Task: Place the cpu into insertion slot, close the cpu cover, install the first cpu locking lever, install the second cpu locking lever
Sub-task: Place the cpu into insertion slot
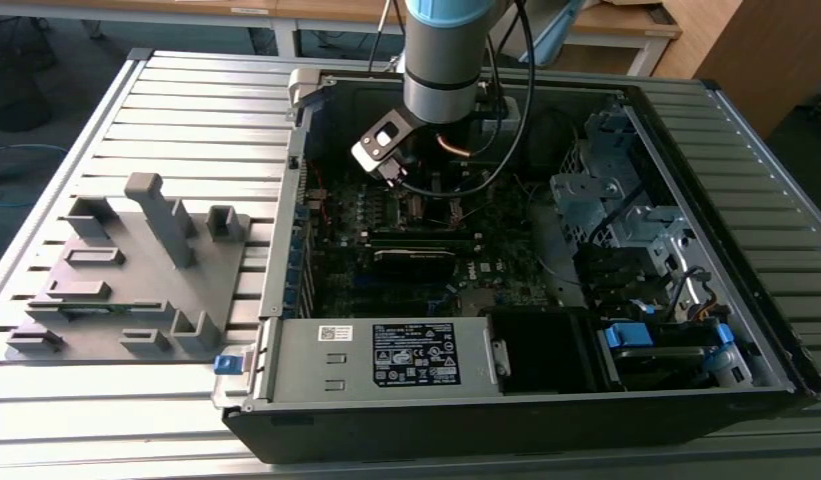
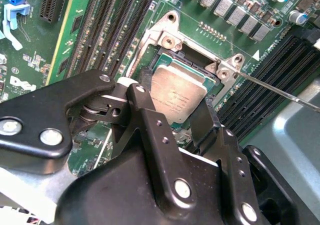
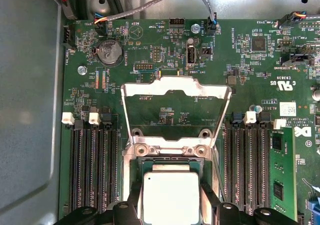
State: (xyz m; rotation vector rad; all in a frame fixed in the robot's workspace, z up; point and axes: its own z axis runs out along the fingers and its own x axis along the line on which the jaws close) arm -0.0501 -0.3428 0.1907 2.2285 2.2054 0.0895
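Your arm (image 1: pixel 444 60) stands almost vertical, its wrist pointing straight down. At its end your gripper (image 2: pixel 177 107) hangs low, with the black linkages spread out to either side in the second wrist view. The fingers (image 2: pixel 146 97) are parallel, one pressed against each edge of the cpu (image 2: pixel 175 90), gripping it between them.

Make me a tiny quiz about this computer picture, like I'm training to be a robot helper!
1. True or false: the cpu cover is shut over the insertion slot.
2. What does the end effector grip? A) a screw B) the cpu C) a cable
3. Fill in: in the exterior view, the grey holder plate lies on the view's ____ of the computer case.
Key: 1 false, it stands open; 2 B; 3 left.
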